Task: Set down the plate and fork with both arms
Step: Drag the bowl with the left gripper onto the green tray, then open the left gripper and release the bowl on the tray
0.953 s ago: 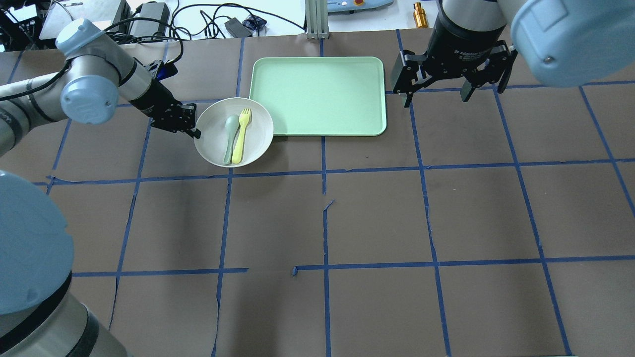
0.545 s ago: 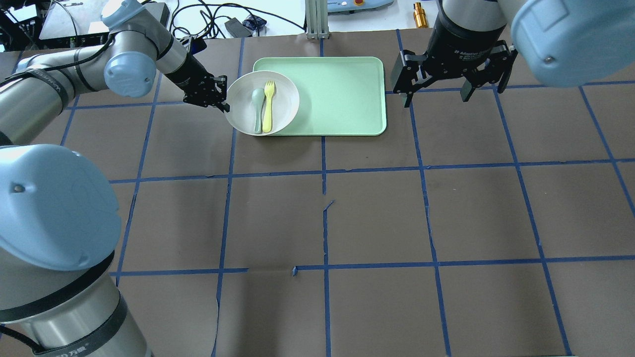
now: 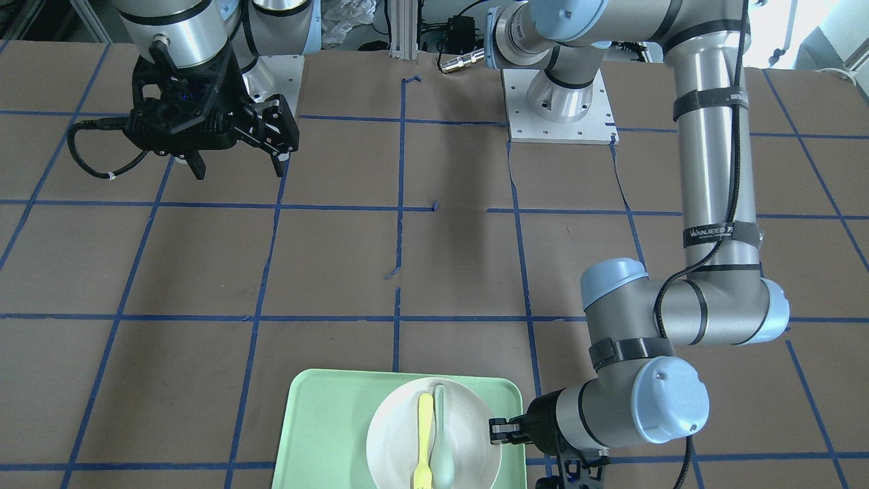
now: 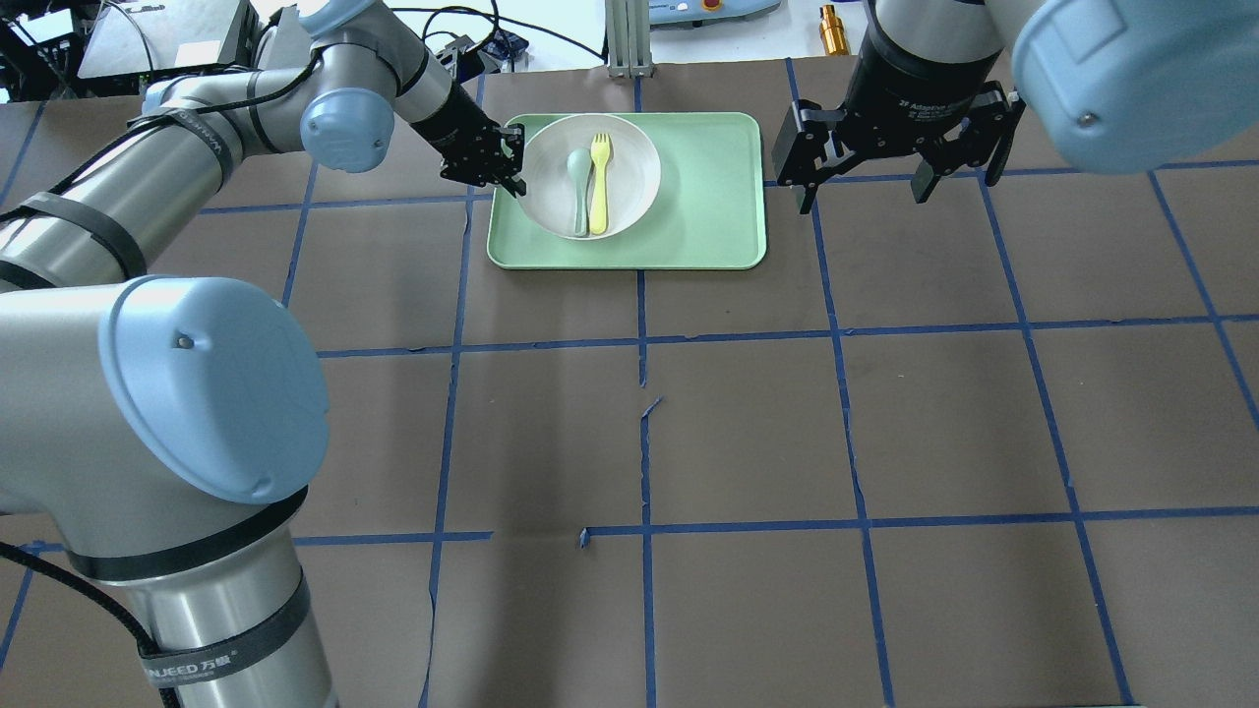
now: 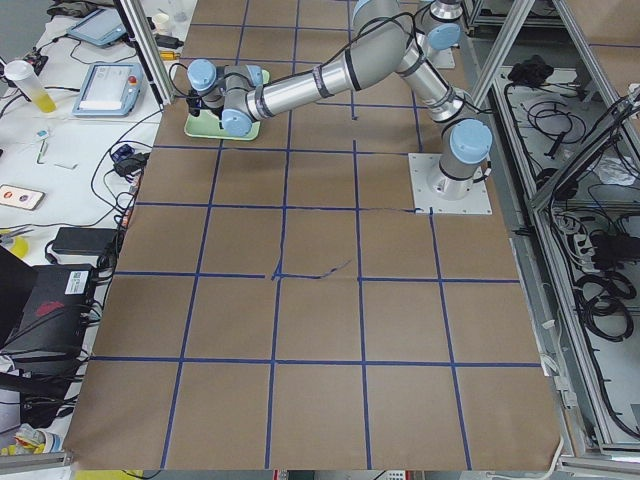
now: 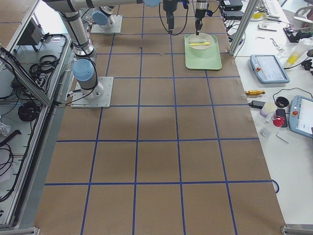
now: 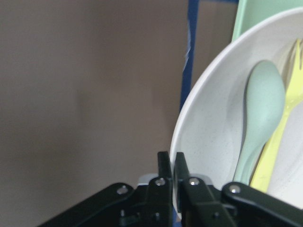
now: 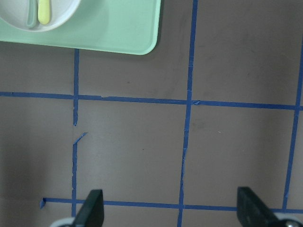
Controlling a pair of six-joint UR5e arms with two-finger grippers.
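Left gripper clamps the near-left rim of the plate over the light-green tray, which lies at the middle of the table's far edge, on the operators' side. The plate sits over the tray's far-left corner; whether it rests on the tray or hangs just above it cannot be told. In the left wrist view, the two black fingers are clenched on the off-white rim, one on either side of it.

Inside the plate the fork and a pale grey-green spoon lie side by side and touching. The fork is on the robot's right, and its tines and the spoon's bowl both point toward the table's far edge.

The right gripper hangs above the brown table just beside the tray's right edge. Its fingers are spread wide and released, grasping nothing. White lettering on its black body is too small to read.

A black strap round the left arm's long silver link reads "WANJEED" in the front-facing view. A second strap, on the near column at the overhead view's lower left, shows only part of its lettering.

Blue tape marks the table into squares. A brass-coloured fitting stands beyond the far edge.
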